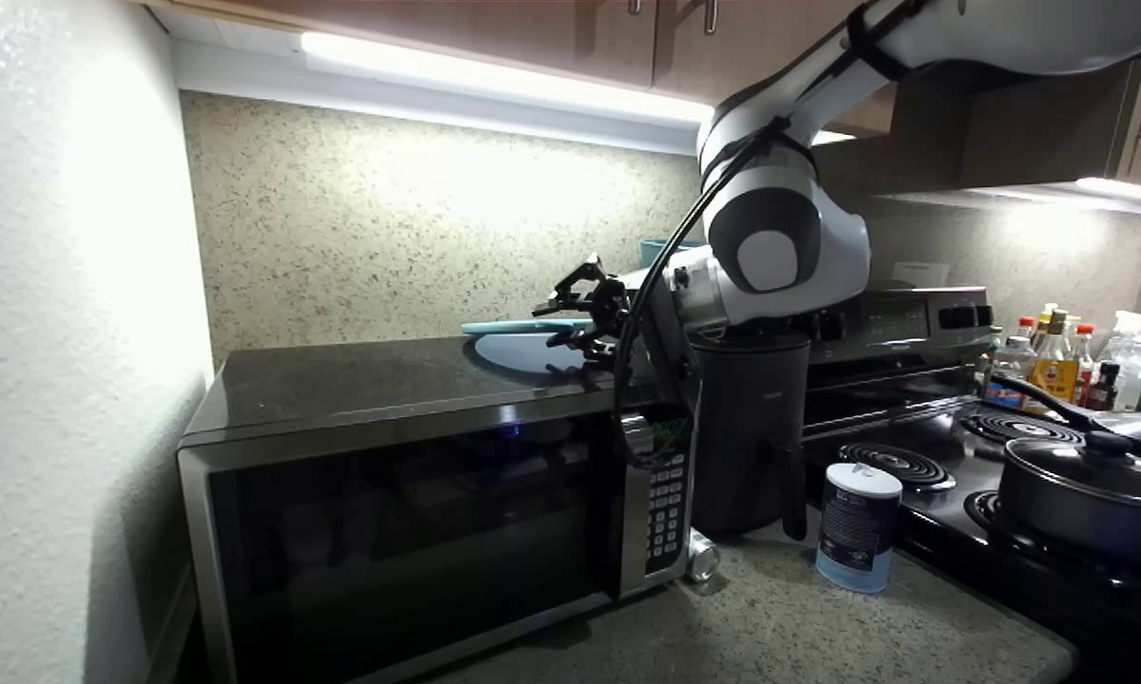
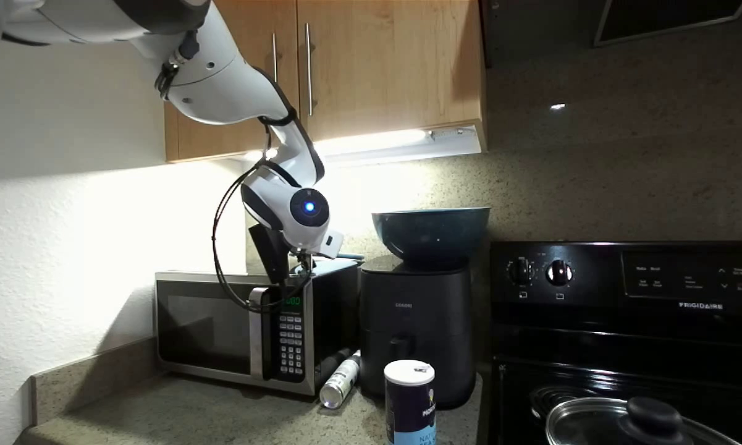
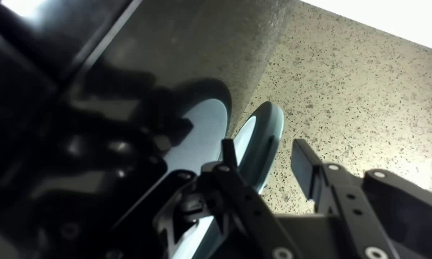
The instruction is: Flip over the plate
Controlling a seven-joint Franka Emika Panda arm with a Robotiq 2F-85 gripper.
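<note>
The pale blue plate (image 1: 499,327) is a thin, nearly level disc over the back of the microwave's glossy dark top. A pale round patch beneath it looks like its reflection. In the wrist view, the plate (image 3: 268,129) is seen edge-on, with a shaded outer slope and a bright inner disc. My gripper (image 3: 264,153) is open, one finger on each side of the plate's rim. A gap shows at the right finger; I cannot tell whether the left finger touches. The gripper also shows in an exterior view (image 1: 548,324), fingers above and below the rim, hiding the plate's near part.
The microwave (image 2: 207,330) stands beside a black air fryer (image 2: 417,327) bearing a dark teal bowl (image 2: 432,233). A bottle (image 2: 341,380) and a salt canister (image 1: 860,527) are on the counter. The speckled back wall (image 1: 342,228) and cabinets (image 2: 389,68) are close to the arm.
</note>
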